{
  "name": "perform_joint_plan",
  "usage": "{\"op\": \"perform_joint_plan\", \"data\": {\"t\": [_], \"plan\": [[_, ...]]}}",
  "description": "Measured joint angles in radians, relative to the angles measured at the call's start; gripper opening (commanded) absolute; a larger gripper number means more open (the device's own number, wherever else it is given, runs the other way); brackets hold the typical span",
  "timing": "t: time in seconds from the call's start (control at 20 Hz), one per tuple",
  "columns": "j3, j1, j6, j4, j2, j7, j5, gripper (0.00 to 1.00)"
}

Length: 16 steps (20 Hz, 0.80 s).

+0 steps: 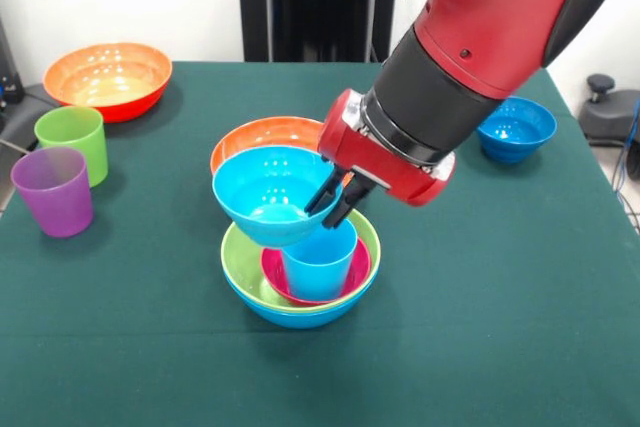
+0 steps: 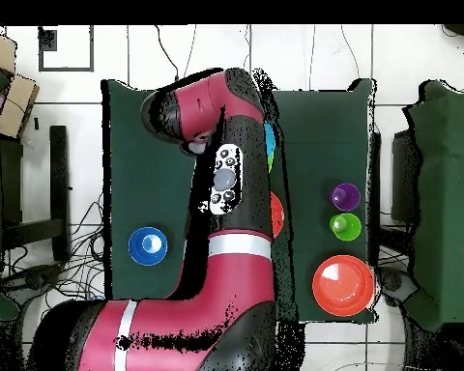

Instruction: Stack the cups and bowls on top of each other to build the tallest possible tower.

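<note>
The tower (image 1: 300,292) stands mid-table: a large blue bowl (image 1: 295,315) holds a lime green bowl (image 1: 245,272), a small magenta bowl (image 1: 355,277) and a light blue cup (image 1: 320,262). My gripper (image 1: 335,202) is shut on the right rim of a small cyan bowl (image 1: 265,197). That bowl hangs tilted just above and left of the cup's mouth. Close behind it sits an orange bowl (image 1: 262,134). In the overhead view the arm hides the tower and the gripper.
A second orange bowl (image 1: 108,77) (image 2: 343,284) sits at one far corner. The lime green cup (image 1: 75,142) (image 2: 345,227) and the purple cup (image 1: 55,190) (image 2: 345,196) stand upright beside it. A small dark blue bowl (image 1: 515,129) (image 2: 147,245) rests on the opposite side.
</note>
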Motion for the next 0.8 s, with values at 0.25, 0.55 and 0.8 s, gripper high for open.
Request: {"op": "perform_joint_plan", "data": {"t": [0.25,0.55,0.8], "plan": [[-0.020,0.007,-0.004,-0.015,0.016,0.000,0.011,0.00],[-0.045,0.022,-0.043,-0.015,0.021,0.006,0.026,0.00],[-0.072,0.048,-0.097,-0.014,0.021,0.026,0.043,0.00]]}}
